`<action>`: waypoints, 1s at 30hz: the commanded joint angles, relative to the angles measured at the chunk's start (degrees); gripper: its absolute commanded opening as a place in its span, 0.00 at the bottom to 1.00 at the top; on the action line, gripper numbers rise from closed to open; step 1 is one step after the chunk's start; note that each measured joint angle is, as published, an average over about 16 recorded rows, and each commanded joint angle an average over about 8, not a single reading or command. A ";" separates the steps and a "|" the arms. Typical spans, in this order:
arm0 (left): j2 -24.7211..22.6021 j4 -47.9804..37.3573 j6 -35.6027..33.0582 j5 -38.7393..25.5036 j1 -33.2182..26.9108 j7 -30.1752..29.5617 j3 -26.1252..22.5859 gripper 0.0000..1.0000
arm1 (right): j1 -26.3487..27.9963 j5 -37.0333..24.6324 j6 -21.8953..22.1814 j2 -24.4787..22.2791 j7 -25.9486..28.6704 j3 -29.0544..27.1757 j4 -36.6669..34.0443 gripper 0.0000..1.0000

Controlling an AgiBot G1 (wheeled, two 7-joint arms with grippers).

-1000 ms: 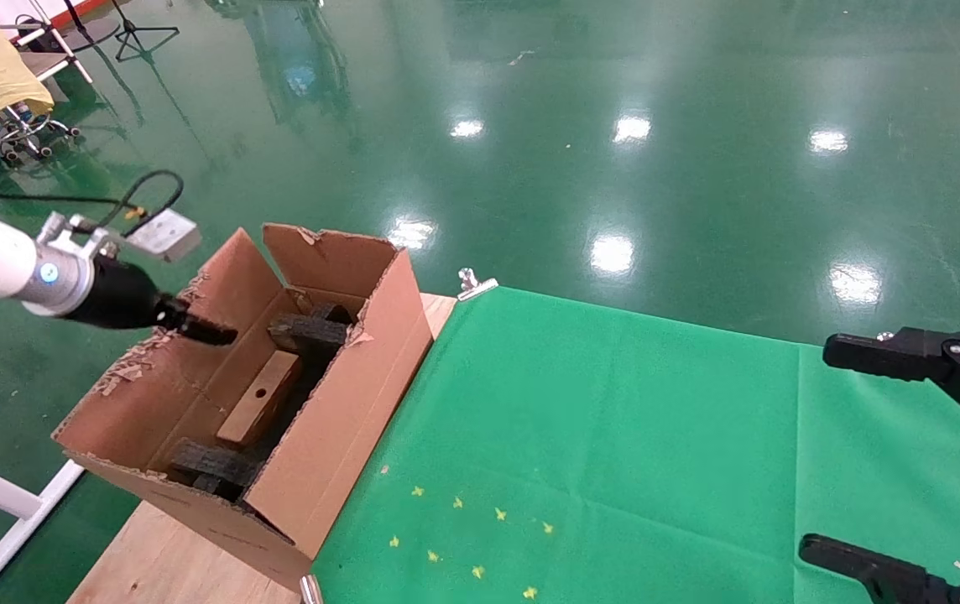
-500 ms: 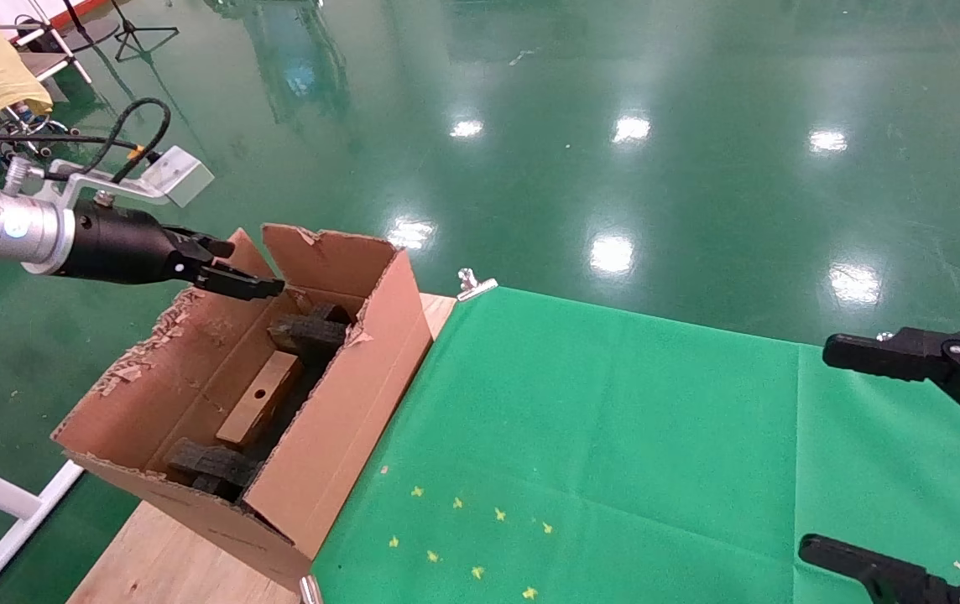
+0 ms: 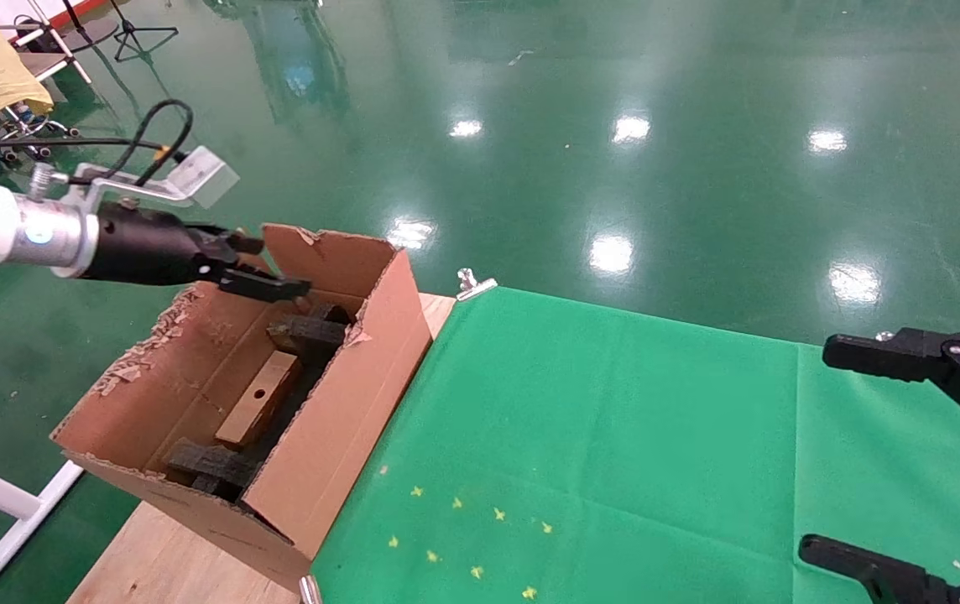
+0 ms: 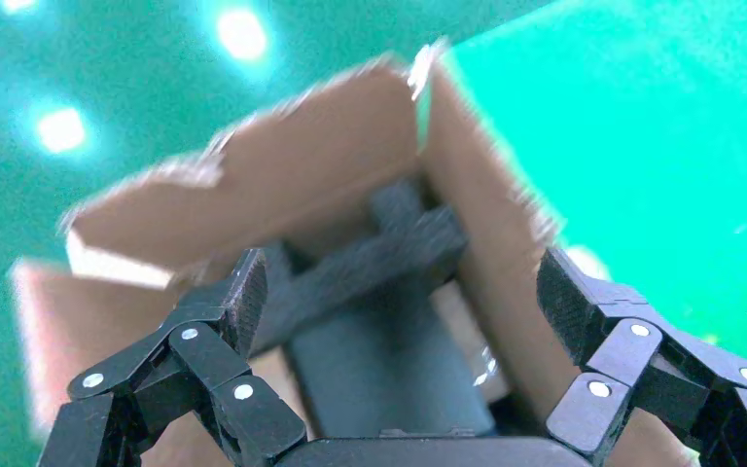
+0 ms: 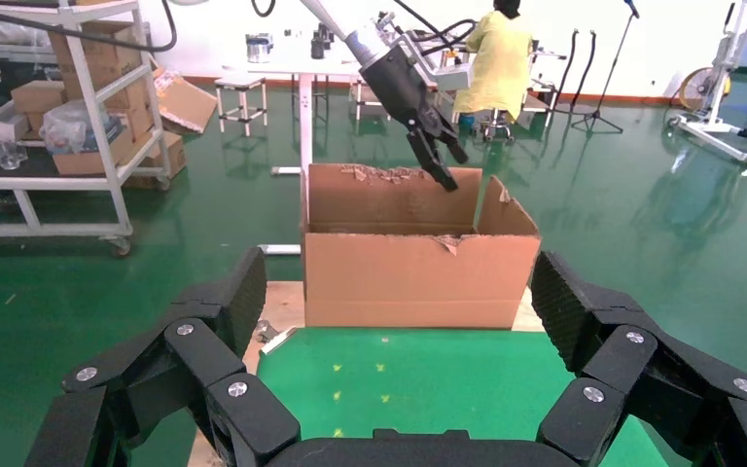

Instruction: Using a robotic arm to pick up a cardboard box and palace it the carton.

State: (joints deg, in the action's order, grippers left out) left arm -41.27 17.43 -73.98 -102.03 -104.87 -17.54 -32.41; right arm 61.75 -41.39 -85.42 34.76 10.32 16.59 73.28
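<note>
While cardboard box (image 3: 258,398) lies inside carton (image 3: 337,424) between foam pieces, left end effector (image 3: 266,267) hovers spread, empty, above far end; I'd lift clear of torn flaps. Right end effector (image 5: 399,321) parked spread over tabletop (image 3: 614,436).

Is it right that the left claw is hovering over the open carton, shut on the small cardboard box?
Not quite. The left claw does hover over the open carton, but it is open and holds nothing. The left wrist view shows its fingers spread apart with only the carton's inside between them. A flat brown piece lies inside the carton; whether it is the box is unclear.
</note>
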 commanded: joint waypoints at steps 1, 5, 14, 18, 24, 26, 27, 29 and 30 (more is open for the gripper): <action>0.22 2.00 -0.42 2.14 1.54 0.24 0.58 1.00 | 0.01 0.00 0.00 0.00 -0.01 0.01 -0.01 1.00; 0.69 6.21 -1.29 6.65 4.79 0.75 1.81 1.00 | 0.01 0.01 0.00 0.00 -0.01 0.02 -0.01 1.00; 1.75 15.72 -3.28 16.84 12.12 1.90 4.59 1.00 | 0.02 0.03 0.01 -0.02 -0.03 0.05 -0.02 1.00; 2.22 19.95 -4.16 21.38 15.39 2.41 5.82 1.00 | 0.02 0.04 0.01 -0.02 -0.03 0.06 -0.02 1.00; 2.93 26.30 -5.49 28.18 20.28 3.18 7.68 1.00 | 0.03 0.05 0.02 -0.03 -0.04 0.08 -0.02 1.00; 3.16 28.40 -5.93 30.43 21.90 3.43 8.29 1.00 | 0.03 0.06 0.02 -0.03 -0.05 0.09 -0.02 1.00; 3.28 29.47 -6.15 31.58 22.73 3.56 8.60 1.00 | 0.03 0.06 0.03 -0.03 -0.05 0.09 -0.02 1.00; 3.52 31.58 -6.59 33.84 24.35 3.82 9.22 1.00 | 0.03 0.06 0.03 -0.03 -0.05 0.10 -0.02 1.00; 3.63 32.64 -6.81 34.98 25.17 3.95 9.53 1.00 | 0.03 0.06 0.03 -0.04 -0.05 0.10 -0.02 1.00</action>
State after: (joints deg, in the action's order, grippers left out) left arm -37.64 50.07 -80.79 -67.05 -79.70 -13.59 -22.88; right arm 61.78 -41.33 -85.39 34.72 10.27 16.69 73.27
